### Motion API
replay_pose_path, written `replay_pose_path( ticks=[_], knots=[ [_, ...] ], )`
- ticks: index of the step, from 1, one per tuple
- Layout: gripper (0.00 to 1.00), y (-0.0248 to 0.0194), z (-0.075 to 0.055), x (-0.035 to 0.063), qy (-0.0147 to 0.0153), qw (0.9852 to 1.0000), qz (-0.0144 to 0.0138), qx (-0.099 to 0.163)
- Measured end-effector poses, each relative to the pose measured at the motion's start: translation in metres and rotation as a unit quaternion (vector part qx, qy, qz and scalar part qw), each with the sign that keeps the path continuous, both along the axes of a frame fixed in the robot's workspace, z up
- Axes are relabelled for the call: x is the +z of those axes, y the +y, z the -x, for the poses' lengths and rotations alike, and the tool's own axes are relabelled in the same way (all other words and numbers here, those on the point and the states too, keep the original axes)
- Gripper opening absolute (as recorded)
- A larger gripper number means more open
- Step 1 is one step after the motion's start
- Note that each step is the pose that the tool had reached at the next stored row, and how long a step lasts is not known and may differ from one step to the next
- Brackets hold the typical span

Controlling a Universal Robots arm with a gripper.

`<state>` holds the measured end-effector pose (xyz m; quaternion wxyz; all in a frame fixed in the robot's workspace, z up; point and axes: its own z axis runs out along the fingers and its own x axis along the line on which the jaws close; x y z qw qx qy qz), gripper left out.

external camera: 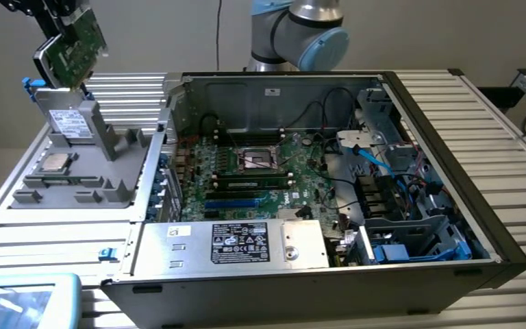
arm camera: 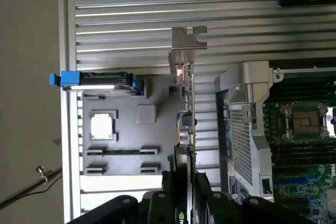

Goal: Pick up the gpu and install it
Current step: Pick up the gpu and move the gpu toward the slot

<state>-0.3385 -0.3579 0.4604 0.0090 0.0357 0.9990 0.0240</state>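
Gripper (external camera: 59, 14) is clamped on the gpu (external camera: 71, 49), which is being held aloft at the exterior view's upper left, above the tray (external camera: 101, 140); pickup done, installation in the case (external camera: 244, 92) not yet made.

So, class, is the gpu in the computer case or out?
Out: the gripper holds the gpu aloft above the grey tray, outside the case.
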Motion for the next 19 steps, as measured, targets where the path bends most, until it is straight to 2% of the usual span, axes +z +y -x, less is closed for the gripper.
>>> replay_pose_path(
  ticks=[4,5,10,15,19],
  knots=[
    [0.28,0.0,0.0,0.0004,-0.0001,1.0,0.0002,0.0],
    [0.28,0.0,0.0,0.003,0.0001,1.0,0.0004,0.001],
    [0.28,0.0,0.0,0.0103,-0.0001,0.9993,0.0002,0.039],
    [0.28,0.0,0.0,0.013,-0.0002,0.9964,0.0003,0.084],
    [0.28,0.0,0.0,0.0139,-0.0002,0.9927,0.0004,0.121]
  ],
)
